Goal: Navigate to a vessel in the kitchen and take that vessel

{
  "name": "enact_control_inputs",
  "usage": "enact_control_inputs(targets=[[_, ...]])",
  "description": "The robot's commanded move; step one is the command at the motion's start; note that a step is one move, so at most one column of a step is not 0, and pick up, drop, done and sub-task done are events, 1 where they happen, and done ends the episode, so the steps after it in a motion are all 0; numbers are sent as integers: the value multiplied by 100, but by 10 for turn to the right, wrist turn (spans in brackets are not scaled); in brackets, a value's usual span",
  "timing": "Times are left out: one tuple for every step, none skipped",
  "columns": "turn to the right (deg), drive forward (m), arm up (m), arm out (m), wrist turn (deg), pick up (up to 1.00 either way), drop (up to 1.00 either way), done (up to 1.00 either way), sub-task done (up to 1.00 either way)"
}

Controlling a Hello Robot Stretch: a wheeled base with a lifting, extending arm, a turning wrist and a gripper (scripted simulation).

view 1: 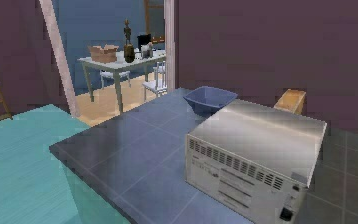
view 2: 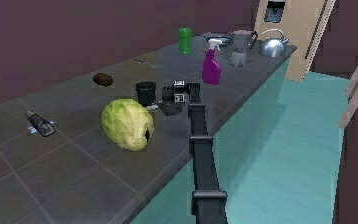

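Observation:
On the dark tiled counter [view 2: 77,150] in the arm side view, a small dark cup [view 2: 144,91] stands right at the far end of my gripper [view 2: 159,100]. The arm [view 2: 202,165] rises from the bottom edge to the white marker squares [view 2: 182,90]. With the cup on the counter at the fingers, I cannot tell whether the gripper holds anything. Farther along stand a green cup [view 2: 185,40], a grey pot [view 2: 242,47] and a metal kettle [view 2: 274,45]. In the forward view a blue bowl [view 1: 209,98] sits on the counter [view 1: 127,150].
A green lettuce [view 2: 127,124] lies just left of the arm, with a purple spray bottle [view 2: 211,67] beyond it and a dark potato [view 2: 104,79] nearer the wall. A silver microwave [view 1: 252,150] is on the forward view's right. A doorway shows a table [view 1: 122,65]. Teal floor [view 2: 287,150] runs beside the counter.

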Motion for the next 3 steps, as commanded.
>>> enact_control_inputs(targets=[[0, 0, 0, 0, 0, 100, 0, 0, 0], [0, 0, 10, 0, 0, 0, 0, 0, 0], [0, 0, 0, 0, 0, 0, 0, 100, 0]])
